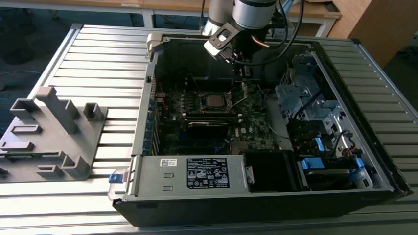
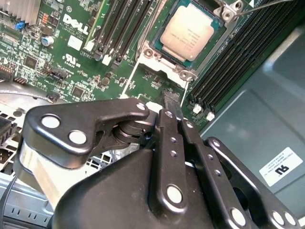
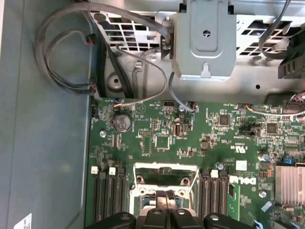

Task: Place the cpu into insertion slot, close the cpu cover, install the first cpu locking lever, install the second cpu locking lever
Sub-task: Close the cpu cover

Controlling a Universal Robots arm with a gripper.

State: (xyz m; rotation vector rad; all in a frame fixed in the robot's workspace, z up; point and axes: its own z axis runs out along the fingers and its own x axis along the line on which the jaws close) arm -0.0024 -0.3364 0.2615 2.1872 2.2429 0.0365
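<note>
The cpu (image 2: pixel 187 32) lies flat in the insertion slot (image 1: pixel 215 101) on the green board, its grey-bronze top uncovered. The cpu cover (image 3: pixel 166 172), a silver frame with a cut-out centre, stands raised at the socket's edge; its silver edge (image 2: pixel 162 69) sits just ahead of the fingertips. My gripper (image 2: pixel 170 98) hangs inside the case close above that edge, shut, with nothing seen between its fingers. In the exterior view the gripper (image 1: pixel 242 78) is just behind the socket, toward the view's right. A thin wire locking lever (image 2: pixel 267 5) sticks up beside the socket.
Long black memory slots (image 2: pixel 121 28) flank the socket on both sides. Loose cables (image 3: pixel 71 57) and a grey drive cage (image 3: pixel 205 43) lie beyond the board. The case walls (image 1: pixel 147 98) enclose the work area. A power supply (image 1: pixel 196 174) sits at the front, a grey fixture (image 1: pixel 52 132) on the table.
</note>
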